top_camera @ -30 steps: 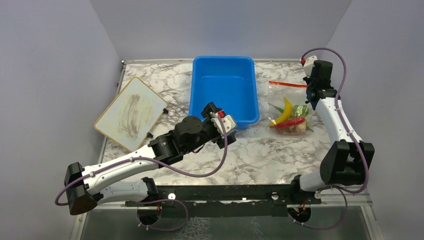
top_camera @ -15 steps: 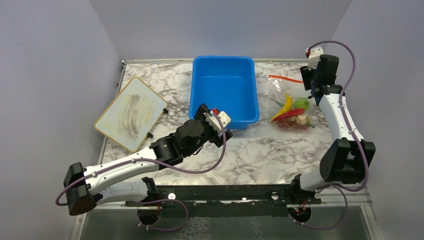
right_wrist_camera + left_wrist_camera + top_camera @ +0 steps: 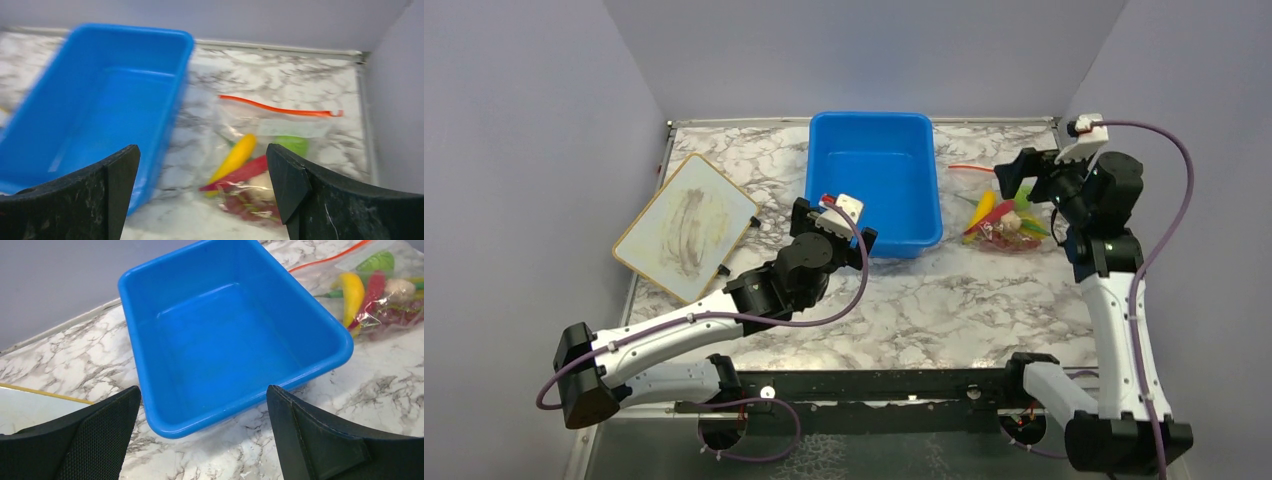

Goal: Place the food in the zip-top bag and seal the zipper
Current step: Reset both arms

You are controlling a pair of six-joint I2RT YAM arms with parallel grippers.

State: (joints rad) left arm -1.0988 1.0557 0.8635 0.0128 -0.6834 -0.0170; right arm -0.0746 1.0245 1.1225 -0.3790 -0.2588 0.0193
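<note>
Tabletop of white and grey marble (image 3: pixel 944 300), seen from above, with 2 robot arms mounted at the bottom edge.

At the left of the frame a smudged whiteboard (image 3: pixel 686 226) with a pale wooden rim lies flat and turned at an angle. To its right the left arm reaches in from the lower left. The left gripper (image 3: pixel 832 215) is spread wide and grasps nothing; it hangs just short of the near rim of a blue plastic tub (image 3: pixel 872 120). The left wrist camera shows the tub's inside bare between the 2 black fingers (image 3: pixel 85 440).

Right of the tub, near the upper right corner of the table, a clear zip-top bag (image 3: pixel 1009 222) lies on the marble. Inside it are a yellow banana (image 3: pixel 235 156), a red chili (image 3: pixel 240 172), a green lime (image 3: pixel 291 145), a beige garlic bulb (image 3: pixel 400 287) and something purple, blurred. The orange-red zipper (image 3: pixel 280 110) runs as 1 thin line along the bag's far edge; whether it is pressed shut cannot be told.

At the far right, the right gripper (image 3: pixel 1027 180) hangs above the bag, released and wide, touching nothing.
</note>
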